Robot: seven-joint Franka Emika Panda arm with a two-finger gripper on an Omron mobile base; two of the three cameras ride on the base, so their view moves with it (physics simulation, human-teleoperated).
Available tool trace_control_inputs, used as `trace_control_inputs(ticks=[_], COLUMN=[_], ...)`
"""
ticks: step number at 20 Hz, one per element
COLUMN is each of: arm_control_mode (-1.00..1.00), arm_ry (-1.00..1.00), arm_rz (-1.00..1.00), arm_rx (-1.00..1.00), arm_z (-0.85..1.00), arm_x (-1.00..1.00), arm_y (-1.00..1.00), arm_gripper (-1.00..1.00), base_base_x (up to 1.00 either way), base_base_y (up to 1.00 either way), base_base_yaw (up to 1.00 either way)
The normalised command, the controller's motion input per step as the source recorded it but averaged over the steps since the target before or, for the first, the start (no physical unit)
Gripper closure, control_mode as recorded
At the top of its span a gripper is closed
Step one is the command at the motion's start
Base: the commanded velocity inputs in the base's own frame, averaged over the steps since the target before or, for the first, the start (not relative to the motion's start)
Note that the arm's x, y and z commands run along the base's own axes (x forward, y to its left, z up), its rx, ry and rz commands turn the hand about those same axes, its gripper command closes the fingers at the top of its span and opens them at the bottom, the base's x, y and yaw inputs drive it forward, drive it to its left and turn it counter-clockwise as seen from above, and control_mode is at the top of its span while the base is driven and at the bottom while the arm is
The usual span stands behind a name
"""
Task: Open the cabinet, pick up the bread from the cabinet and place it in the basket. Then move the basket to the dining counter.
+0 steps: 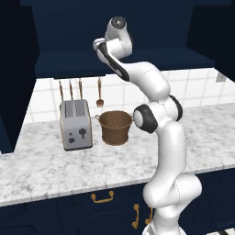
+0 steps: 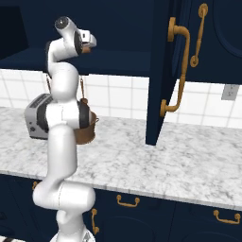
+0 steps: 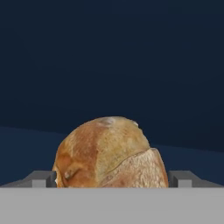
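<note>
The bread [image 3: 109, 153], a round golden-brown roll, rests on the dark shelf inside the cabinet [image 2: 118, 61]. My gripper [image 3: 112, 180] is closed on the roll, with one fingertip against each side and no gap left. My hand [image 1: 99, 45] reaches high into the cabinet opening [image 1: 69, 64]. One cabinet door [image 2: 158, 71] stands swung out, edge-on, with its long brass handle [image 2: 178, 71]. The brown woven basket [image 1: 115, 126] stands on the marble worktop below, partly behind my arm [image 2: 87, 133]. The dining counter is out of view.
A silver toaster [image 1: 75, 124] stands just left of the basket. Copper utensils [image 1: 71, 89] hang on the tiled wall behind. The open door overhangs the marble worktop [image 2: 189, 160] to my right. Navy lower cupboards [image 2: 127, 208] with brass pulls run along the front.
</note>
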Motion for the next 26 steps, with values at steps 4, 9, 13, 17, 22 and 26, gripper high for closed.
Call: trace_control_inputs(ticks=[4, 9, 13, 17, 22, 26], arm_control_mode=[-1.0, -1.0, -1.0, -1.0, -1.0, -1.0], arm_ry=[0.07, 0.0, -0.02, -0.14, -0.07, -0.02], arm_rz=[0.0, 0.0, 0.0, 0.0, 0.0, -0.03], arm_rx=[-0.04, 0.0, 0.0, 0.0, -0.07, -0.05], arm_z=[-0.57, -0.21, -0.17, -0.06, -0.42, -0.1], arm_x=[0.23, 0.15, 0.05, 0.0, -0.01, -0.14], arm_y=[0.0, 0.09, 0.16, 0.16, 0.04, 0.0], arm_gripper=[-1.0, -1.0, 1.0, 1.0, 1.0, 1.0], base_base_x=[0.0, 0.0, 0.0, 0.0, 0.0, 0.0], base_base_y=[0.0, 0.0, 0.0, 0.0, 0.0, 0.0], base_base_yaw=[0.0, 0.0, 0.0, 0.0, 0.0, 0.0])
